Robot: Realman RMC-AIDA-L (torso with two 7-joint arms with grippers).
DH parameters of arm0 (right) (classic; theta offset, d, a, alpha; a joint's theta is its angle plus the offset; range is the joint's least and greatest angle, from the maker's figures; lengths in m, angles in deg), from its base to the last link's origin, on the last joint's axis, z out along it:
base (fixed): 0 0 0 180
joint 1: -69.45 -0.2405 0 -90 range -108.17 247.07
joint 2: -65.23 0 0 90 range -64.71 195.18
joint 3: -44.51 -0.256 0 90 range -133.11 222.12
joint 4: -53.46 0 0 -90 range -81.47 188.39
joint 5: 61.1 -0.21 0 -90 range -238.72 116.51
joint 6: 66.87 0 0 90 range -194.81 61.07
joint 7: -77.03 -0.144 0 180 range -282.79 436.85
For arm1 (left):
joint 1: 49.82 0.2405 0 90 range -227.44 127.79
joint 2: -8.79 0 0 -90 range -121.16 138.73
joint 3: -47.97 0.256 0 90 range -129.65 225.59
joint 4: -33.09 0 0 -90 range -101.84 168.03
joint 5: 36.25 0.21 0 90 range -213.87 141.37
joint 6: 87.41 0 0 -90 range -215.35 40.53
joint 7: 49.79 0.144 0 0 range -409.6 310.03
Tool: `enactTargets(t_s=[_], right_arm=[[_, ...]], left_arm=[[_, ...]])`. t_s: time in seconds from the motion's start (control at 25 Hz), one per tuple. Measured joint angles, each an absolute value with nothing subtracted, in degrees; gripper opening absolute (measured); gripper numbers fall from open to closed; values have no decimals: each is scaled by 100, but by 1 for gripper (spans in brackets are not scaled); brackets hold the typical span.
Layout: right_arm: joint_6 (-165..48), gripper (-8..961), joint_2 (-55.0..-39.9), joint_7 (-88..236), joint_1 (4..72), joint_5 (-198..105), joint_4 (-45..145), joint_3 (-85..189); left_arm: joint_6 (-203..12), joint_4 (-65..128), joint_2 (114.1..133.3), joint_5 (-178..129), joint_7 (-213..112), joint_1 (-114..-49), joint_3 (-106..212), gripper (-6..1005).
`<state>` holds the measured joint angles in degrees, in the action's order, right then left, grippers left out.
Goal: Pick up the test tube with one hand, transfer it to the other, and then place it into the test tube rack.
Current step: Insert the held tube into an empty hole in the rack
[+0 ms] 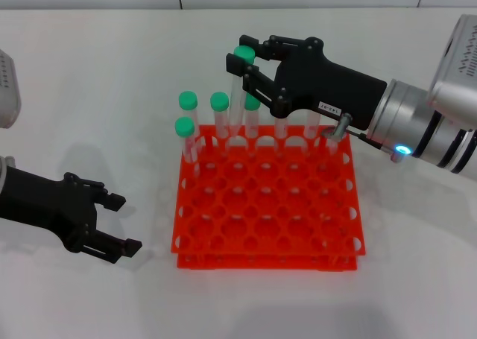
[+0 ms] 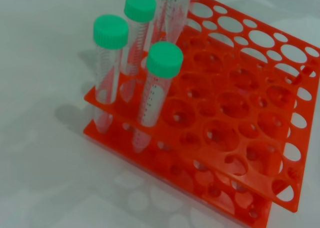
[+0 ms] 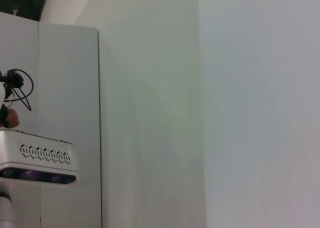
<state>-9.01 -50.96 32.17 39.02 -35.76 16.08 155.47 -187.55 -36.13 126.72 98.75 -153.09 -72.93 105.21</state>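
the tube [image 1: 238, 93] was gripped by the right gripper [image 1: 248, 65], its tip at the rack [image 1: 268, 205]'s back row; lowering and release seemed due. the left gripper [image 1: 112, 221] was open, idle.

Counted one orange-red rack [image 1: 268, 205], two black grippers, namely left gripper [image 1: 125, 222] and right gripper [image 1: 237, 51], and five green-capped tubes [image 1: 188, 112] in plain sight, others hidden beyond numbering.

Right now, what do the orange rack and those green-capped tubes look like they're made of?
The rack looks like moulded plastic: bright, uniform orange-red with a slight sheen and thin perforated tiers. The tubes seem to be clear plastic, though glass can't be ruled out; printed scale marks show through their walls. Their caps look like matte green plastic with ribbed sides. The right gripper holds one tube over the rack.
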Motion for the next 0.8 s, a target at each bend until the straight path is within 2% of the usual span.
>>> enactTargets(t_s=[0.8], right_arm=[[-1101,271,-5096,3600,3823,-4178,1629,16253]], left_arm=[[-18755,-3564,12691,9913,-15306,-7320,10553,867]])
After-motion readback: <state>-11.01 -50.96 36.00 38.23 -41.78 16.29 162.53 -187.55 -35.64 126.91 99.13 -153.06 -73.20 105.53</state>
